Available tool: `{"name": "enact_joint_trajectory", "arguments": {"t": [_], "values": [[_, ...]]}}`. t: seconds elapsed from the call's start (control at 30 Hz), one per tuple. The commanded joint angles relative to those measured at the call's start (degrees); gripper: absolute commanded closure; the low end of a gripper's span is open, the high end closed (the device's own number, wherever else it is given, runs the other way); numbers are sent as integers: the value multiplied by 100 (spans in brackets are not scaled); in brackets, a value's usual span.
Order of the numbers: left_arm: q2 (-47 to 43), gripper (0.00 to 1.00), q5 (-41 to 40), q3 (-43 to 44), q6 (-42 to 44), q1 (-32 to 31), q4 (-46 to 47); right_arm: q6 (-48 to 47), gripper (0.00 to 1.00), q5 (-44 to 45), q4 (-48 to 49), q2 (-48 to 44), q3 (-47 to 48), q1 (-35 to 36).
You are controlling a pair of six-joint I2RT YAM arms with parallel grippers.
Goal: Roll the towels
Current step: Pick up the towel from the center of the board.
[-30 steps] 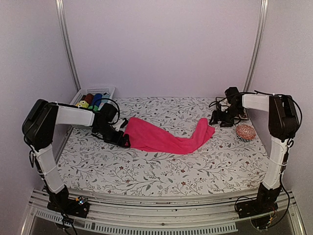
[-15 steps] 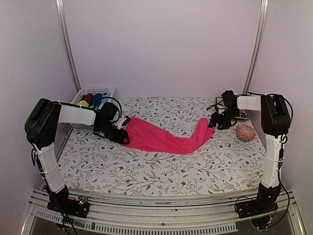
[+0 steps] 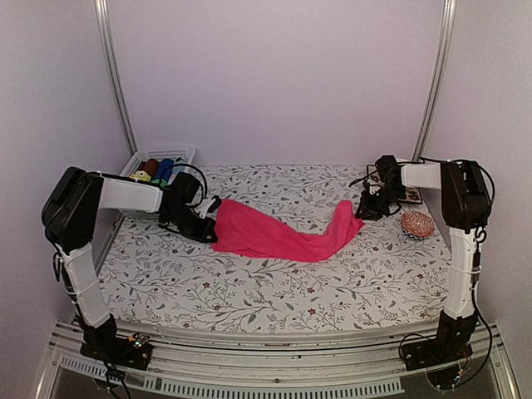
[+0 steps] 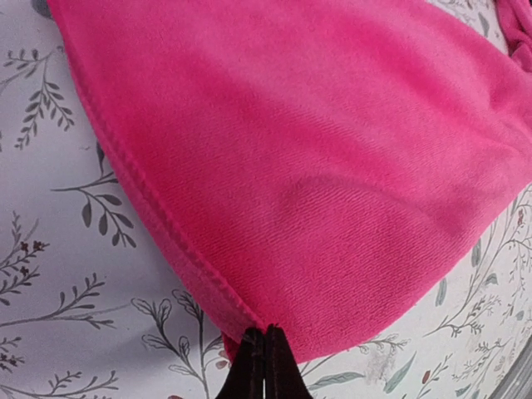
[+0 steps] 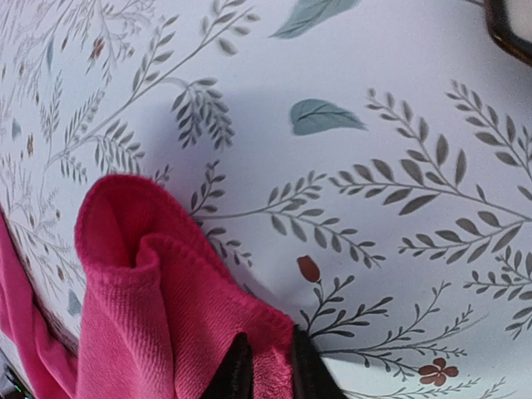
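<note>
So the pink towel point(image 3: 278, 234) is lying stretched out across the middle of the flowery table point(image 3: 274, 291), wide end on the left and a narrow bunched end kinked up on the right. The left gripper point(image 4: 264, 370) is fully closed with its tips pressed together right on the hem at the towel's left corner. You only see the very ends of the fingers in the wrist view, the rest is cut off at the bottom. The right gripper point(image 5: 266, 366) is at the other end, still closing, with a small gap left and the folded hem between the tips but not yet gripped. Again only the tips show, and from above that gripper is just a dark blob beside the cloth, so no help there. The white basket point(image 3: 158, 155) at the back left holds some cloth rolls point(image 3: 165, 169), but the left arm covers part of it. There's a yellow bit point(image 3: 141, 175) in there and honestly I can't tell what it is. A round orange woven pad point(image 3: 417, 224) sits near the right arm. There's also a dark thing point(image 5: 511, 33) clipped by the corner of the right wrist view, no clue what it is.
</note>
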Motion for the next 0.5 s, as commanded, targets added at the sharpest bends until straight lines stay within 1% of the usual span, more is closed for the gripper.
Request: {"name": "enact_joint_trajectory", "arguments": {"t": [0.0,0.03,0.07,0.17,0.33,0.47], "values": [[-361,100,68,220,6,57,-131,87,94,-127,63,172,-71,-21],[-428,100,73,250,-15,56,-147,89,97,-103,89,147,-94,-23],[-483,100,73,284,-41,55,-159,93,98,-72,120,105,-103,-25],[-677,100,79,436,-127,55,-179,121,98,28,199,-111,-134,-21],[-1031,100,58,674,-239,52,-171,194,98,37,411,-775,-209,-25],[-1310,100,-45,687,-276,55,-169,195,98,-8,504,-1299,-366,-25]]}}
